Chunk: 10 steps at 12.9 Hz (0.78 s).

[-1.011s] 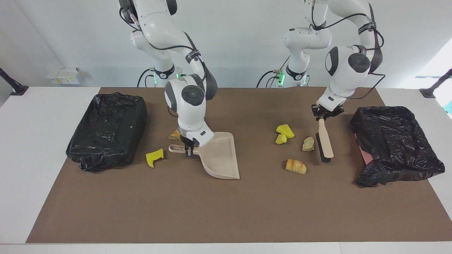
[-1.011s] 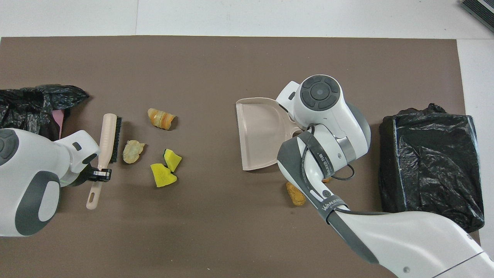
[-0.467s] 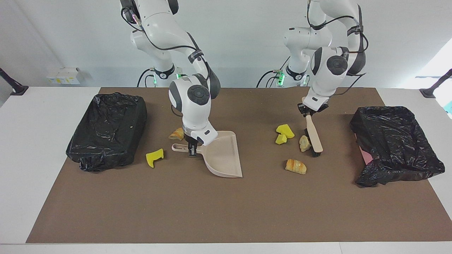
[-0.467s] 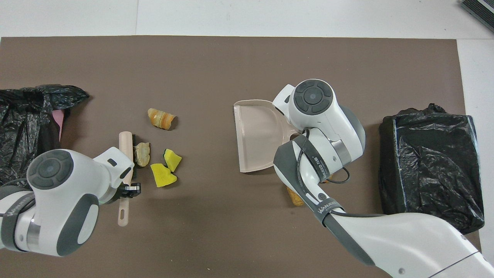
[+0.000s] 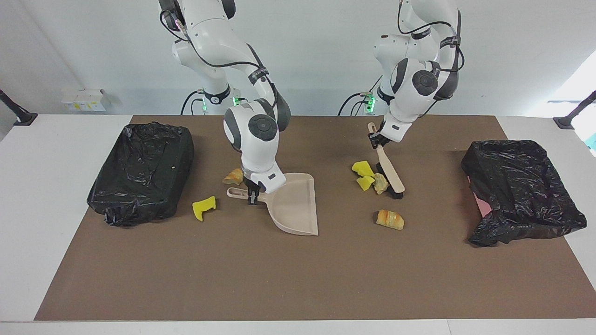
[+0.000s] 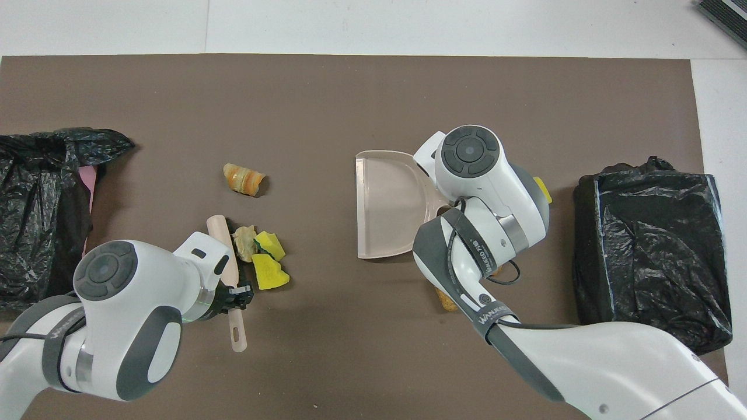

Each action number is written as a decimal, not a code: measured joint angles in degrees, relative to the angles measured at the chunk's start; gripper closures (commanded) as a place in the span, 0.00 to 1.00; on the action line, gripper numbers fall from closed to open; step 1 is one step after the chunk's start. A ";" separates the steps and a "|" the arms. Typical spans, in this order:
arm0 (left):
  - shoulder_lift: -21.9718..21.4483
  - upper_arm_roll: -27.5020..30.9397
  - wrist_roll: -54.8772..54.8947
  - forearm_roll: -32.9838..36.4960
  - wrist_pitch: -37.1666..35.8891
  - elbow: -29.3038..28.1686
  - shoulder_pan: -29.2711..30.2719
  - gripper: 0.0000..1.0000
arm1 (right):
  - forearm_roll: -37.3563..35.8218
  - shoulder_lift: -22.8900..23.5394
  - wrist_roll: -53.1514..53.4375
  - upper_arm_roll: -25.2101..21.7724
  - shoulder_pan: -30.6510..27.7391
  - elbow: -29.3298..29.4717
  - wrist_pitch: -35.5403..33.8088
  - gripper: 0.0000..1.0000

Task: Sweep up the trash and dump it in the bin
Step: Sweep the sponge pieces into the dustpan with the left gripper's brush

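Note:
My left gripper [image 5: 376, 141] [image 6: 236, 291] is shut on the handle of a beige brush [image 5: 390, 176] [image 6: 226, 252], whose bristles press a tan lump [image 5: 380, 184] [image 6: 244, 241] against two yellow scraps [image 5: 362, 168] [image 6: 269, 274]. A striped bread-like piece [image 5: 390, 219] [image 6: 244, 178] lies apart, farther from the robots. My right gripper [image 5: 252, 195] is shut on the handle of the beige dustpan [image 5: 294, 207] [image 6: 385, 210], which rests on the mat with its mouth facing this trash. Another yellow scrap [image 5: 204, 207] and a tan lump [image 5: 233, 177] lie by the dustpan's handle.
One bin lined with a black bag [image 5: 142, 172] [image 6: 648, 245] stands toward the right arm's end of the table. A second black-bagged bin [image 5: 521, 190] [image 6: 35, 204] stands toward the left arm's end. A brown mat [image 5: 298, 279] covers the table.
The left gripper swept the brush toward the dustpan, pushing the tan lump into the two yellow scraps and shifting them. The dustpan shifted only slightly.

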 measured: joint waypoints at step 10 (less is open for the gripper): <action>14.50 -0.10 -6.98 -8.49 8.29 14.18 -10.28 1.00 | 0.00 0.00 0.15 0.00 0.00 -0.04 0.00 1.00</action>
